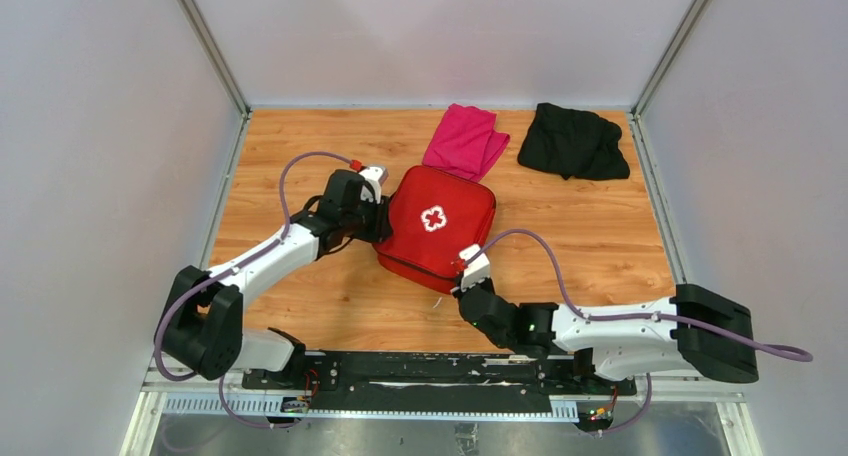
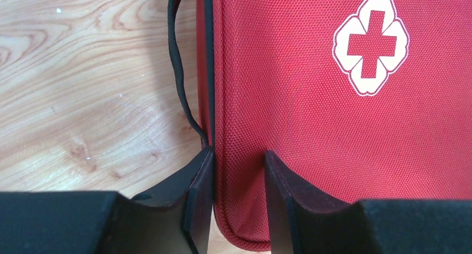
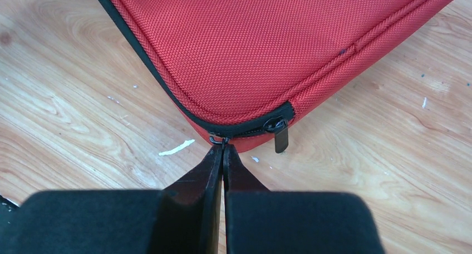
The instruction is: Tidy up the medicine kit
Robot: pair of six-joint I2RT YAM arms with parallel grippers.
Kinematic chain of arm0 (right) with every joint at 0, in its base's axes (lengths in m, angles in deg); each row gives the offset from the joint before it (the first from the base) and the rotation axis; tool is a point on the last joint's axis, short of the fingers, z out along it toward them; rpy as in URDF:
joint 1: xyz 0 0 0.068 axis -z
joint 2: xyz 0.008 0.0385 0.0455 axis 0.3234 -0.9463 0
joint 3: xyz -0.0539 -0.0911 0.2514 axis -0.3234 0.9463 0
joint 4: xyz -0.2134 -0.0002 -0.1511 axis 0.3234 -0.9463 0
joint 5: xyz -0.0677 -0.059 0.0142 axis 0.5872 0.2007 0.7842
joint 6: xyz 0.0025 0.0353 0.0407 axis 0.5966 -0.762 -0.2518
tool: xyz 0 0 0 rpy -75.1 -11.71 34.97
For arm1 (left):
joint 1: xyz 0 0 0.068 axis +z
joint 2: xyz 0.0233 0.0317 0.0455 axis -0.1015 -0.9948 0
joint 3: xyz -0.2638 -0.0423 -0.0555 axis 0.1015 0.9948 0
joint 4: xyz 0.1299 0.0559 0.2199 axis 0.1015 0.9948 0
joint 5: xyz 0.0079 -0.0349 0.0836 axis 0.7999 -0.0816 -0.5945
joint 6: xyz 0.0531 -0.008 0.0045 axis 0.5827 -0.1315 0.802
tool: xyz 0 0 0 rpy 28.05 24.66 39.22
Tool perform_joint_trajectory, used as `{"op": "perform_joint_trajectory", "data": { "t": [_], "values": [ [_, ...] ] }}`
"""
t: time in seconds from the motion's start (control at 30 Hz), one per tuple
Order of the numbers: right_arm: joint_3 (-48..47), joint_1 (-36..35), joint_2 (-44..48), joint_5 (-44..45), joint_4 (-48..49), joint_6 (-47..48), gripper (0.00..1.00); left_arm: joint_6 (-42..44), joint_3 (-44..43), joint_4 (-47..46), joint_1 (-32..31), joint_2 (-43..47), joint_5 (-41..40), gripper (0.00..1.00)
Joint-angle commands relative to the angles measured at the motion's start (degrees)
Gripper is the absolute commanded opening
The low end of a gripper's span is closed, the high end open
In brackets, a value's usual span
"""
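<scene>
The medicine kit, a red zip case with a white cross on the lid, lies closed on the wooden table. My left gripper is at its left edge. In the left wrist view the left gripper is shut on the rim of the kit, next to a black handle strap. My right gripper is at the kit's near corner. In the right wrist view the right gripper is shut on a small zipper pull at the corner of the kit. A second zipper pull hangs just to the right.
A folded pink cloth lies just behind the kit. A crumpled black cloth lies at the back right. Grey walls and metal rails enclose the table on three sides.
</scene>
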Motion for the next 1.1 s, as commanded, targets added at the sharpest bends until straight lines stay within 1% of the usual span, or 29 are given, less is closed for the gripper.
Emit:
{"op": "perform_joint_trajectory", "data": {
  "t": [0.0,0.13,0.27,0.47,0.63,0.87,1.07],
  "values": [
    [-0.46,1.07,2.97,0.25,-8.16,1.38,0.0,4.77,1.0,5.07,0.14,-4.05,-3.63,0.21],
    [0.8,2.33,6.51,-1.36,-9.94,1.59,0.0,5.92,0.42,5.36,0.14,-4.75,-4.08,0.11],
    [1.09,3.3,10.15,-1.43,-13.21,2.69,0.0,6.96,-0.07,6.44,0.14,-4.77,-6.68,0.06],
    [-0.75,5.37,13.23,-1.03,-22.87,5.64,0.0,9.0,-1.76,7.93,0.14,-5.1,-12.05,0.05],
    [-1.82,7.52,13.29,-0.22,-28.94,5.3,0.0,9.61,-2.27,8.44,0.14,-5.76,-12.8,0.04],
    [-0.19,14.04,14.47,-4.78,-29.78,3.68,0.0,9.7,-2.07,8.45,0.14,-5.56,-12.78,0.04],
    [-0.08,17.47,15.82,-5.4,-28.99,4.54,0.0,9.6,-2.01,8.03,0.14,-5.46,-11.6,0.04]
  ]
}}
